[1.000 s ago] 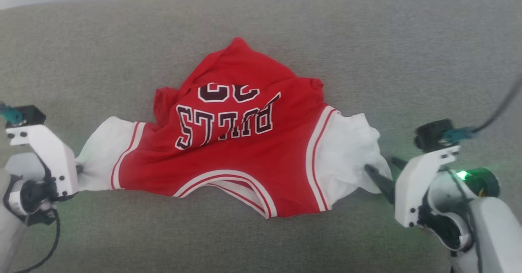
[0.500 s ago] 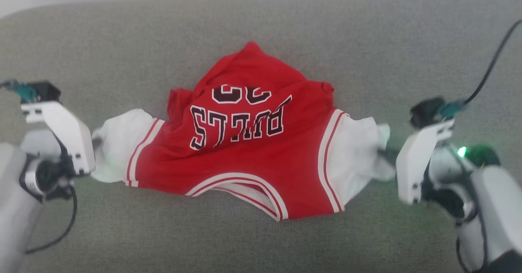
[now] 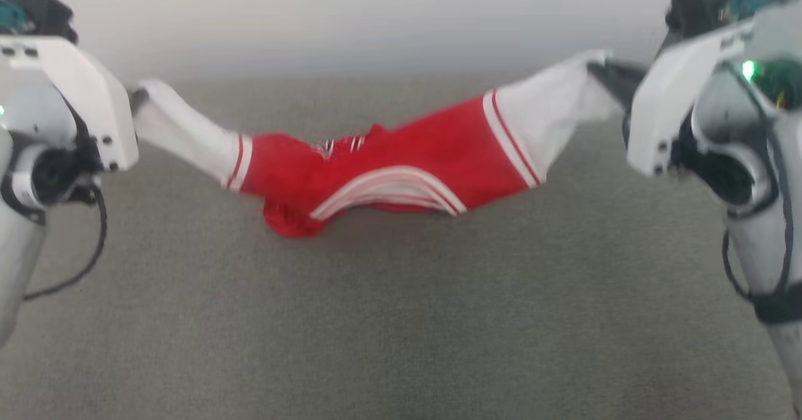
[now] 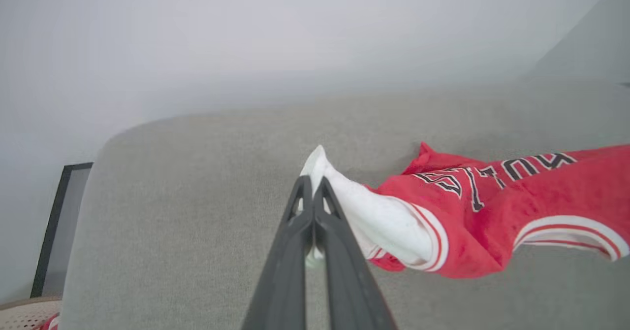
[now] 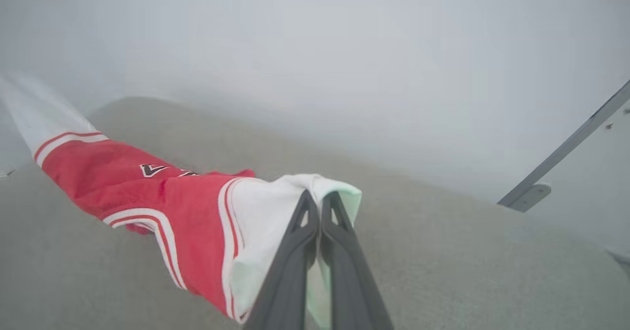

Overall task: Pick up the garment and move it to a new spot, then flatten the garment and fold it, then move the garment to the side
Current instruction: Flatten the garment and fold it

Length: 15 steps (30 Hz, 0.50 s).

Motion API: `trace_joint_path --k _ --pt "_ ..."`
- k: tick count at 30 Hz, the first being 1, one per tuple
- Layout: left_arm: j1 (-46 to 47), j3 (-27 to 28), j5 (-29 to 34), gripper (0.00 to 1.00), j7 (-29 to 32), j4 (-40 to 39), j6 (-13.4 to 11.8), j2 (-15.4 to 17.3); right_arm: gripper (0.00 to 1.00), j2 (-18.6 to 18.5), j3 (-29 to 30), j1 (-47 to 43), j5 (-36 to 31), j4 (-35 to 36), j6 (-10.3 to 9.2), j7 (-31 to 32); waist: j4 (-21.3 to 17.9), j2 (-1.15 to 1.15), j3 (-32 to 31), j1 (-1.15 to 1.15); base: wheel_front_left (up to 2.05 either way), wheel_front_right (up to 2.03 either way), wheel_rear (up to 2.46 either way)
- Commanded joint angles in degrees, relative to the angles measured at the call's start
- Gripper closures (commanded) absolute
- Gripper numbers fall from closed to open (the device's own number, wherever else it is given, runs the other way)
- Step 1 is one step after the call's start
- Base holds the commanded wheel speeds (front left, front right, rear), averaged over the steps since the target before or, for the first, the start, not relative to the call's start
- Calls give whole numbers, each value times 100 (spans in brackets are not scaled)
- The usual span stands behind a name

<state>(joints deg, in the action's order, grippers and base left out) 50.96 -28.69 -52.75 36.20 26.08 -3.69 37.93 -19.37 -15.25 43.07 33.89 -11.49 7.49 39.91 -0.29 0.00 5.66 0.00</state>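
**Garment held up by both sleeves, ready to be carried**

The red jersey-style garment (image 3: 401,169) with white sleeves and striped trim hangs between my two arms, above the grey fabric-covered bench (image 3: 401,332). My left end effector (image 3: 136,97) pinches the left sleeve (image 3: 182,133) and my right end effector (image 3: 595,69) pinches the right sleeve (image 3: 551,103), both clamped narrow on the white cloth. The red body sags low in the middle, and I cannot tell whether its lowest fold touches the bench. I judge this to be the pick-up-and-move step. Next I need to carry both sleeves across together, spread apart to keep the cloth taut, then lay it at a fresh spot for flattening.
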Motion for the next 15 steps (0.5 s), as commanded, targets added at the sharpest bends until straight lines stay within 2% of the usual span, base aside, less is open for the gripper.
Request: trace_joint_path --k 1,15 --pt "189 24 52 100 -58 39 7 -7 100 39 -90 267 65 -98 0 -143 -121 0 -242 0 0 0 0" --pt "1544 146 489 100 -709 559 160 -68 100 273 -627 2202 425 -1519 0 -1413 -357 0 -653 0 0 0 0"
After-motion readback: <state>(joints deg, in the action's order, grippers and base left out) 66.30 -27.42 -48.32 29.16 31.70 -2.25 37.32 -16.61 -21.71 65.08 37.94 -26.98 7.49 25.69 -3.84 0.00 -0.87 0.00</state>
